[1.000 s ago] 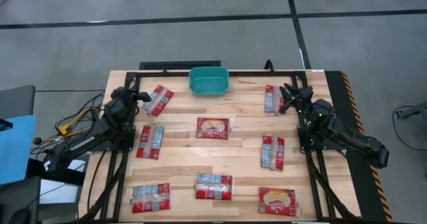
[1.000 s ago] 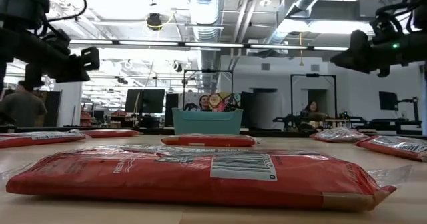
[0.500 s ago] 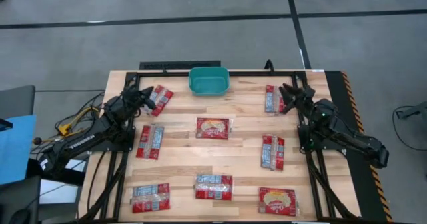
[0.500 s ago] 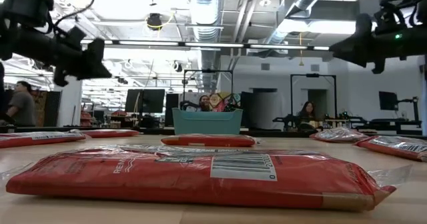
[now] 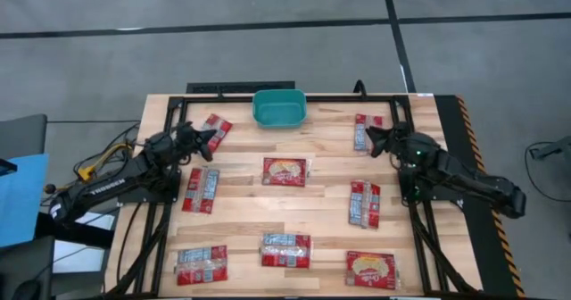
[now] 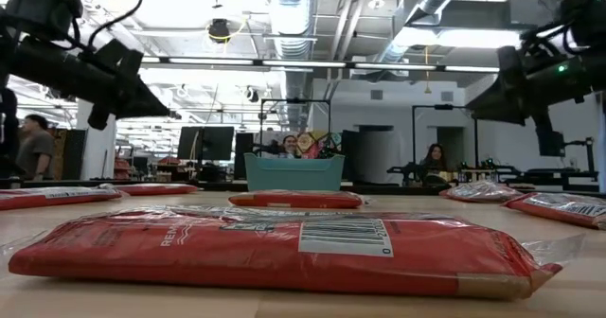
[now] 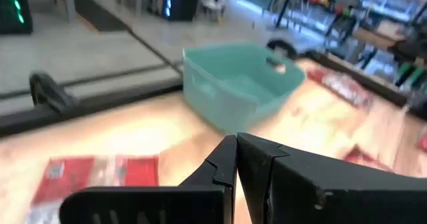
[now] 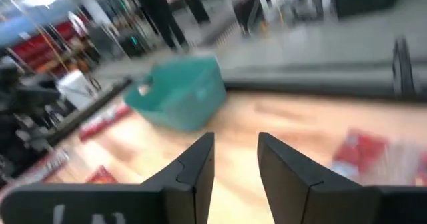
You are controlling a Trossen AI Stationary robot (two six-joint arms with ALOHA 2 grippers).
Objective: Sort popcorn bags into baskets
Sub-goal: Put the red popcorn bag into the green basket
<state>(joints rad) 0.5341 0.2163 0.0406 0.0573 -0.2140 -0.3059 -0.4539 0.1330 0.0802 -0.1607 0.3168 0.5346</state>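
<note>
Lying flat across the wooden table [image 5: 330, 188] are eight red popcorn bags, none of them in the teal basket [image 5: 279, 109], which stands at the middle of the far edge. One bag [image 5: 213, 131] sits at the far left and one [image 5: 364, 131] at the far right, either side of the basket. The middle row holds a bag on the left [image 5: 202, 190], a cream-labelled one [image 5: 285, 170] in the centre and another on the right [image 5: 364, 204]. Three more line the near edge: left [image 5: 202, 265], centre [image 5: 285, 249] and right [image 5: 371, 269].

The left gripper [image 5: 210, 139] hangs above the table just beside the far-left bag, its fingers [image 7: 223, 165] pressed together and holding nothing. The right gripper [image 5: 369, 135] hovers over the near end of the far-right bag; its fingers [image 8: 198, 159] stand parted with bare table showing between them, and it seems clear of the bag, though the blur makes contact hard to rule out.

Beyond the table, people [image 6: 438, 160] sit at desks in the room.
</note>
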